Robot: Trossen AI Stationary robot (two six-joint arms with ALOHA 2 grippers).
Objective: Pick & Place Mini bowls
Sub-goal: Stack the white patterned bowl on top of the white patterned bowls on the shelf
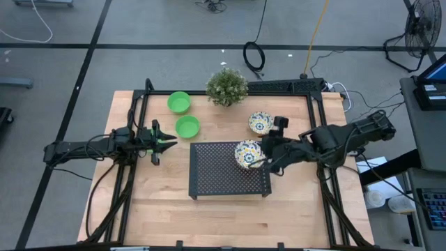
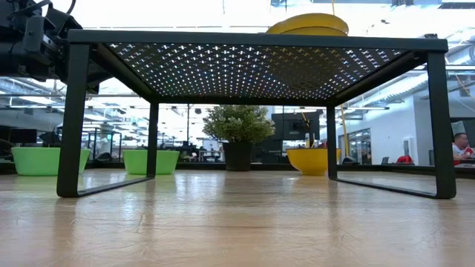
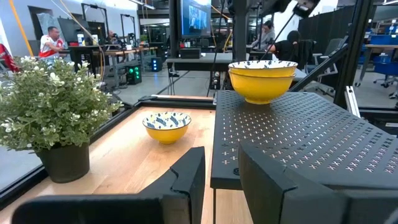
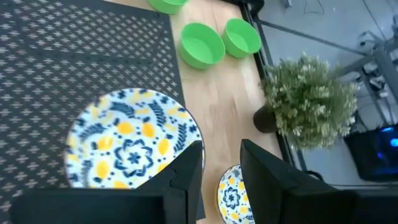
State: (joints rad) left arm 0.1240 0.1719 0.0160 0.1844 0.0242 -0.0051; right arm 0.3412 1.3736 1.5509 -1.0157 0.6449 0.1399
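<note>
patterned bowls (image 4: 127, 149) stacked beside right fingers (image 4: 189, 168)

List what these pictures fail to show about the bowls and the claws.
- High view: the top floral bowl on the rack hides how many bowls sit beneath it.
- Right wrist view: the floral bowl on the table is cut off by the picture's edge and partly covered by the right claw.
- Right wrist view: whether the right claw touches the top floral bowl's rim cannot be told, because a finger covers that spot.
</note>
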